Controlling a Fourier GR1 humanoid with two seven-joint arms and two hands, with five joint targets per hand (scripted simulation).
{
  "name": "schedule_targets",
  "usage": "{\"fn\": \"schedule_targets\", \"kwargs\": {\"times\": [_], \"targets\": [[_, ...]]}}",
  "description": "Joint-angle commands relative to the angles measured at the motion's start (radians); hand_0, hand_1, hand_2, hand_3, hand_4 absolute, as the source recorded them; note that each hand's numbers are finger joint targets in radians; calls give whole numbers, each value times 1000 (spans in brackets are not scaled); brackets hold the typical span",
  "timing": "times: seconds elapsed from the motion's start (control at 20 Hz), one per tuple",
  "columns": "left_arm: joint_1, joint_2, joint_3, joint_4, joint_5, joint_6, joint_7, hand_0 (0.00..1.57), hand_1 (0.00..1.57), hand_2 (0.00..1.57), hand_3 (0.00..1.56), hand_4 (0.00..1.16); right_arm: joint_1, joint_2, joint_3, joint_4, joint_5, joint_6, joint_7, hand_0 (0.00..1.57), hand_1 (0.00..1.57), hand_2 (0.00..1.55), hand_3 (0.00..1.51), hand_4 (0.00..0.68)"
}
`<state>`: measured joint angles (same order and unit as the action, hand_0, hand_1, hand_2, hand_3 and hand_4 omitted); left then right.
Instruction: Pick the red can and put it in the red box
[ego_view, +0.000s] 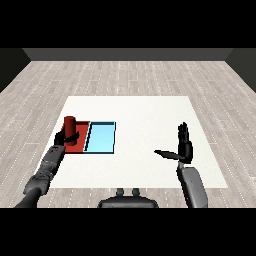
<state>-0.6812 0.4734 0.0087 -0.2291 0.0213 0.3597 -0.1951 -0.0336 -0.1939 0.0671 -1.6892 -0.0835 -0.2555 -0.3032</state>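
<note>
Even, diffuse light; white table (145, 150) bright, no glare; surrounding walls dark; shadows barely visible.

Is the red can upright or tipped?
Upright: the red can stands vertical over the red tray, the left hand curled round it.

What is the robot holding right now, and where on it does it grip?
The left hand curls round the lower part of the red can, above the red tray. The right hand is open and holds nothing.
</note>
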Motion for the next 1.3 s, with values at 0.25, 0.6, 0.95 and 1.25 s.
{"fn": "schedule_targets", "kwargs": {"times": [0.25,0.6,0.95,1.25], "targets": [[-84,11,-118,164,-142,-153,64,0,0,0,0,270,-13,-5,-34,56,-6,21,-60,0,0,0,0,0],[-62,19,-16,153,-63,-45,3,0,0,0,0,0,33,7,-27,29,-30,70,-96,0,0,0,0,0],[-71,-22,230,-131,198,-104,-407,0,0,0,0,0,-11,42,-14,5,-60,67,-73,0,0,0,0,0],[-65,-193,226,-345,286,-322,-525,0,0,0,0,0,34,41,43,16,-115,181,-85,0,0,0,0,0]]}}
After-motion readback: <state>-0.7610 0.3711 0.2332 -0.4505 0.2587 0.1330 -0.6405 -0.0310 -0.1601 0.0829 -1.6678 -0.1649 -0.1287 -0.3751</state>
